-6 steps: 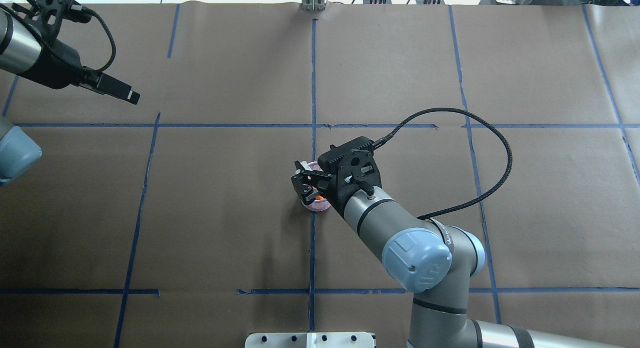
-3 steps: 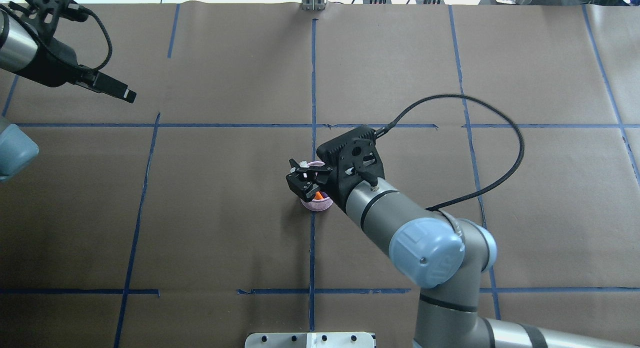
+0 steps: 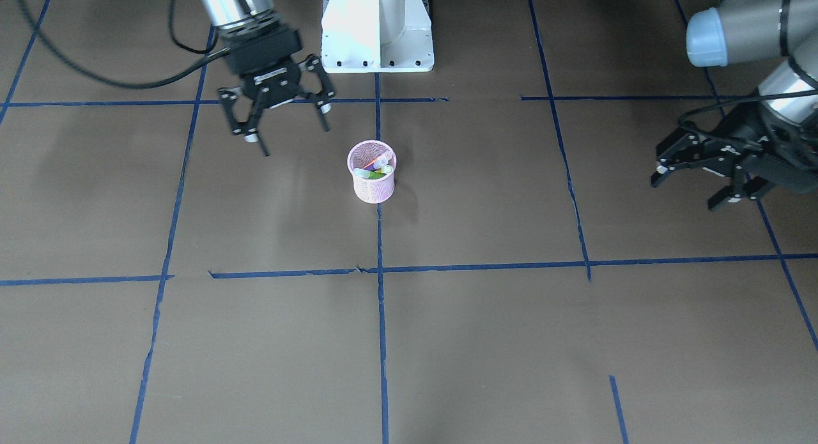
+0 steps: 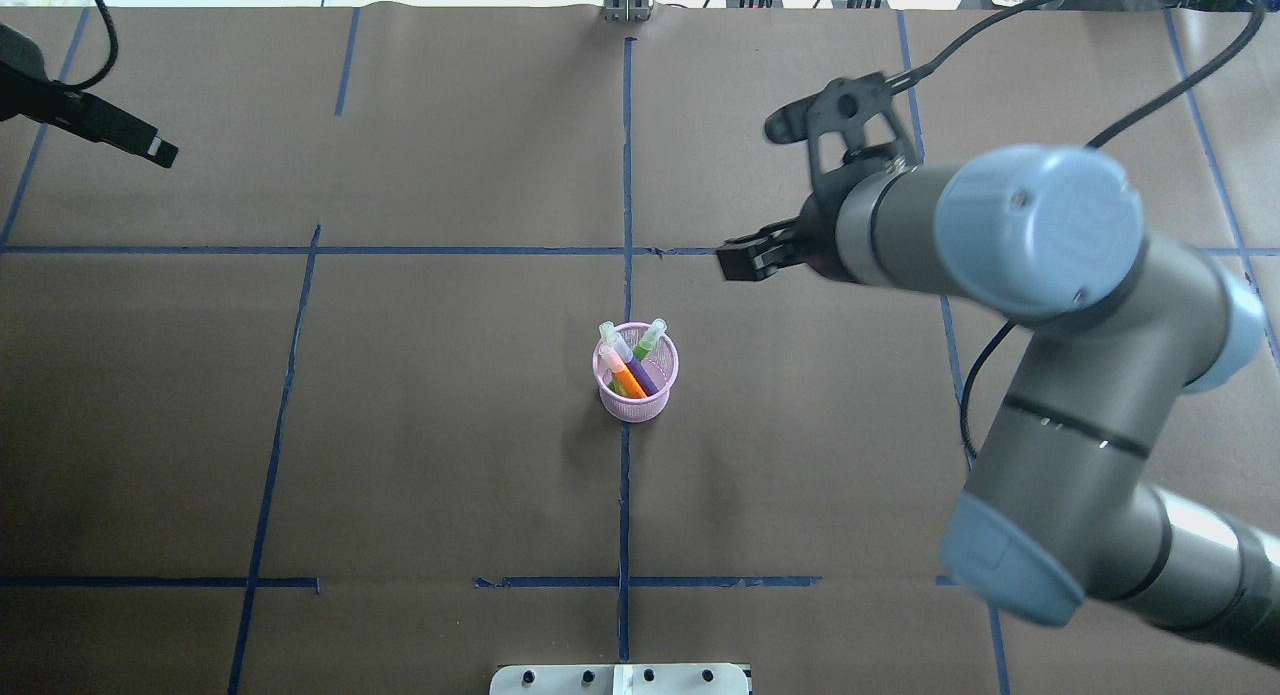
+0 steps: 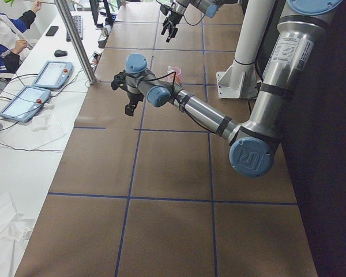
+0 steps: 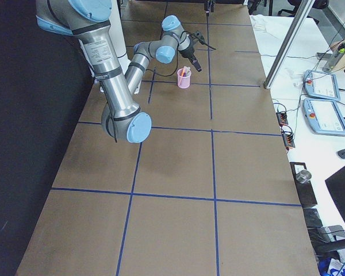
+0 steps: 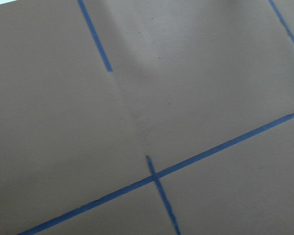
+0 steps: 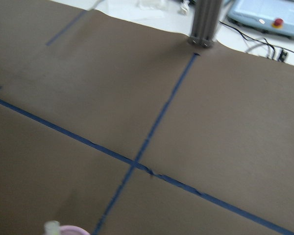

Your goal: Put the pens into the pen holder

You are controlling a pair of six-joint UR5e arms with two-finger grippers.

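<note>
The pink mesh pen holder [image 4: 636, 403] stands upright at the table's centre, on a blue tape line. Three pens lean inside it with pale caps up: orange [image 4: 628, 381], purple [image 4: 643, 376] and green [image 4: 648, 341]. The front view shows the pen holder [image 3: 372, 187] with the pens' caps [image 3: 377, 166] at its rim. My right gripper [image 3: 291, 134] hangs open and empty above the table, apart from the cup, off to the right of it. My left gripper [image 3: 687, 191] is open and empty, far off at the table's left end.
Brown paper with blue tape lines [image 4: 625, 175] covers the table. The robot's white base [image 3: 377, 29] stands behind the cup. Past the table's far edge are a metal post [image 4: 626, 0], tablets [image 6: 319, 86] and a seated person [image 5: 6, 34].
My right gripper was low over the pen holder with the orange pen at its fingers; it has since lifted and pulled away. The left arm drew farther left.
</note>
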